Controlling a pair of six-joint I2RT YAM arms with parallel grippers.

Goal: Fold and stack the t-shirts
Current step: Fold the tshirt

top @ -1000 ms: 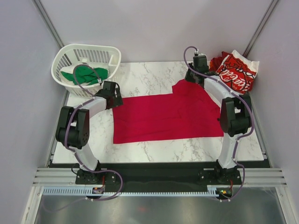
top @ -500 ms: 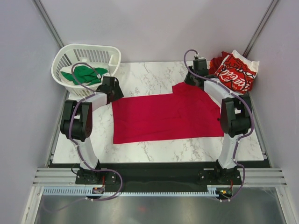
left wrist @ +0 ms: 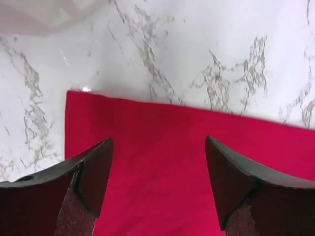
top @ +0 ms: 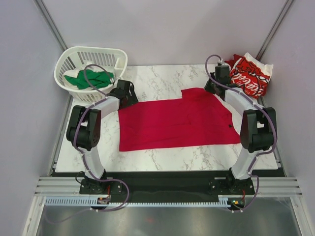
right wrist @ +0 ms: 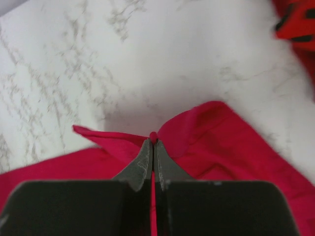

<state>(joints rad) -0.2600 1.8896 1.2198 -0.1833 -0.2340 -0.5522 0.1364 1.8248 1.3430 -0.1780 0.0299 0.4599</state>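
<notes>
The right gripper [right wrist: 153, 147] has its two fingers pressed together, and a small fold of the red shirt [right wrist: 211, 142] is pinched at their tips. From this pinch the cloth rises in a ridge and spreads to both sides over the marble table [right wrist: 147, 59]. At the top right corner lies another cloth [right wrist: 295, 29], red with dark marks, blurred, apart from the shirt.

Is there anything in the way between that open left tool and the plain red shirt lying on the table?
Nothing visible. The left tool hangs open just above a corner of the red shirt, with only bare cloth beneath it. The basket sits off to the side, not between them.
</notes>
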